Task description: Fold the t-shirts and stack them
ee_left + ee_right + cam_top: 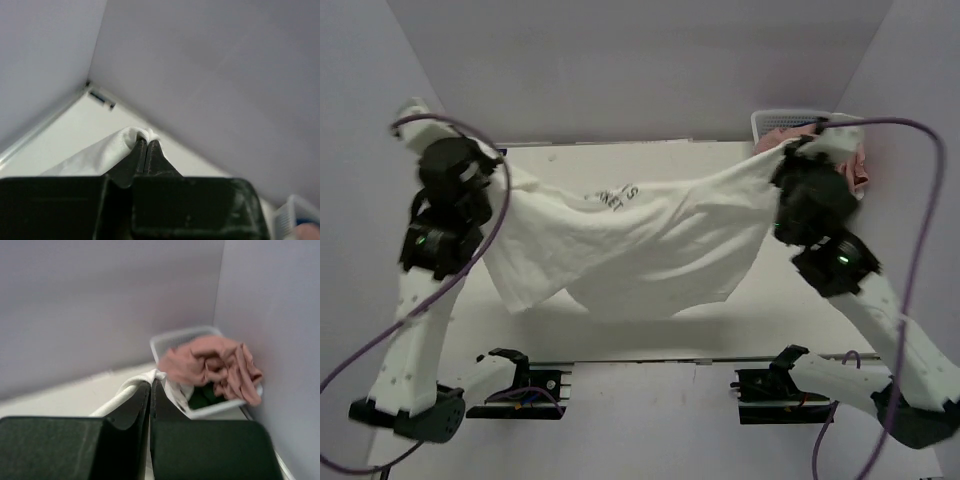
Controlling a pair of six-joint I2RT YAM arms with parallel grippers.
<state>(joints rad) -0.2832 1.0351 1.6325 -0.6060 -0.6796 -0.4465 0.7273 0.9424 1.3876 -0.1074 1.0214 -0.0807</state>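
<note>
A large white t-shirt [630,240] with dark lettering hangs stretched in the air between both arms above the table. My left gripper [146,142] is shut on its left corner [135,134]. My right gripper [151,382] is shut on its right corner [150,375]. In the top view the left gripper [500,165] holds the shirt at the upper left and the right gripper [785,150] at the upper right. A pink t-shirt [210,365] and a dark green one [202,397] lie in the basket. A bit of the blue one shows there too.
A white mesh basket [790,120] stands at the back right corner, also in the right wrist view [220,409], close beyond my right gripper. Grey walls enclose the table [650,330] at the back and both sides.
</note>
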